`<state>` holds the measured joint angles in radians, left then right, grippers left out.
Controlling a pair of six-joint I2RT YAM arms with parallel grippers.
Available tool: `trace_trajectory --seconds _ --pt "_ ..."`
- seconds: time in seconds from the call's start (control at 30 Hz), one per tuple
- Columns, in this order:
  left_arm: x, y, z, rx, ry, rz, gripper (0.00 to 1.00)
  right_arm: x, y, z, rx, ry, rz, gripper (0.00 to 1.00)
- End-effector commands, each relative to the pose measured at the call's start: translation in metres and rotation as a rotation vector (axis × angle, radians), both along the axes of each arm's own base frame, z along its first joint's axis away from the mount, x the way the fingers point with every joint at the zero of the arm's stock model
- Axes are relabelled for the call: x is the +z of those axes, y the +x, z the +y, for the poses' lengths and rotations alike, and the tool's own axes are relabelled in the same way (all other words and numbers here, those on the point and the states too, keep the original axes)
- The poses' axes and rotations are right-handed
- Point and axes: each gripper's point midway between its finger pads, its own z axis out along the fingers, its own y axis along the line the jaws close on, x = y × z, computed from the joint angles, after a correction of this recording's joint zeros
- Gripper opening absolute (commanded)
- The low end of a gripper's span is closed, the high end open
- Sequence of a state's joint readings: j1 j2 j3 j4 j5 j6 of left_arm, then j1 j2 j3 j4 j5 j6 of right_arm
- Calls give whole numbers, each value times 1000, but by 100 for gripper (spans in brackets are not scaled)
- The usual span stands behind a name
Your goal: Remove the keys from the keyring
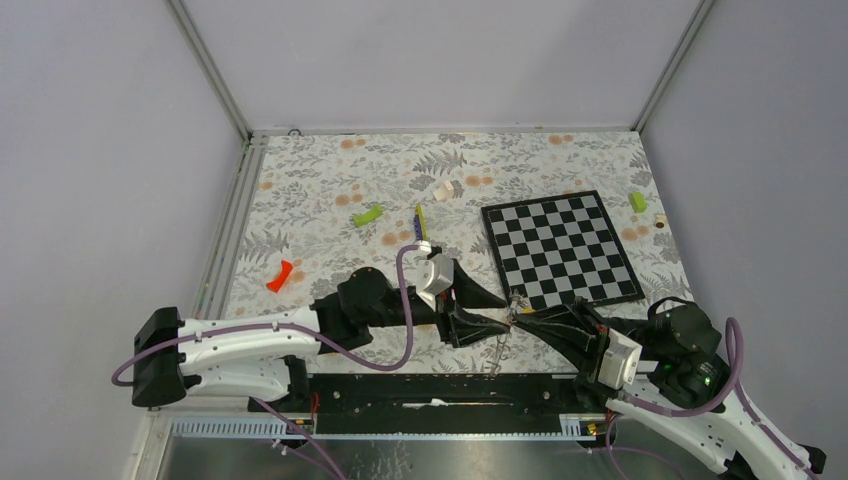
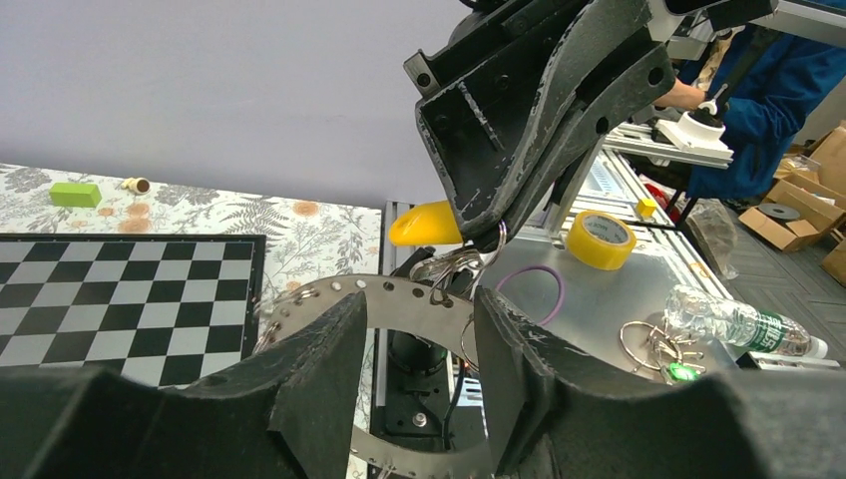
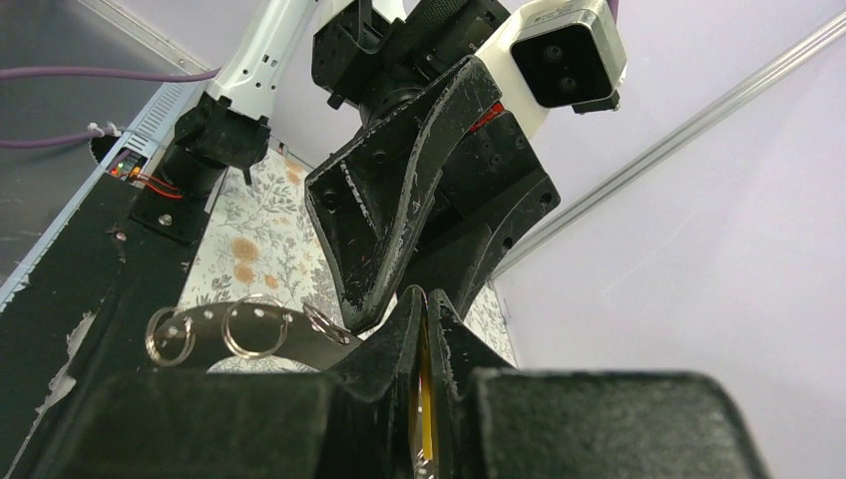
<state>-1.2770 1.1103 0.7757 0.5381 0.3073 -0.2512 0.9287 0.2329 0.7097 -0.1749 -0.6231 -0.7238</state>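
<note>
Keyring (image 2: 399, 304), a stiff, light, slippery perforated metal hoop, is sitting between the left gripper's closing fingers, off the desk (image 1: 330, 180). Directly ahead of it, the right gripper (image 3: 424, 314) is pinching the yellow-tagged key (image 2: 424, 225). Its plastic tag is probably offering the surest hold.

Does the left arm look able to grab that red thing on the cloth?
Likely not yet: the path to the red thing is bare, but the left gripper seems busy with the keyring.

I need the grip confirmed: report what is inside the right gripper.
A yellow key tag is pinched in the right gripper, rounded end sticking out. Its metal part and its link to the keyring are covered by the fingers.
</note>
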Motion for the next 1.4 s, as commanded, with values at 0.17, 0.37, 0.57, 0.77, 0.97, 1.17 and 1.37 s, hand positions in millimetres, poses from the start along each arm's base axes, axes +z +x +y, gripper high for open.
trace_trajectory --seconds 0.17,0.37,0.57,0.77,0.97,1.17,1.37 --pt "34 -8 -2 -52 -97 -27 45 29 -7 -6 14 82 -53 0" --pt "36 -9 -3 -61 -104 -29 36 28 -7 -6 11 81 -51 0" --pt "37 -9 -3 -60 -110 -30 13 26 -6 -7 3 78 -49 0" --pt "41 -10 1 -57 -121 -40 0 23 -4 -10 -14 66 -47 0" --pt "46 -11 9 -52 -136 -55 0 18 0 -14 -52 55 -43 0" --pt "48 -11 14 -44 -143 -63 0 14 1 -15 -61 51 -39 0" --pt "45 -12 10 -53 -138 -57 0 15 1 -12 -49 50 -36 0"
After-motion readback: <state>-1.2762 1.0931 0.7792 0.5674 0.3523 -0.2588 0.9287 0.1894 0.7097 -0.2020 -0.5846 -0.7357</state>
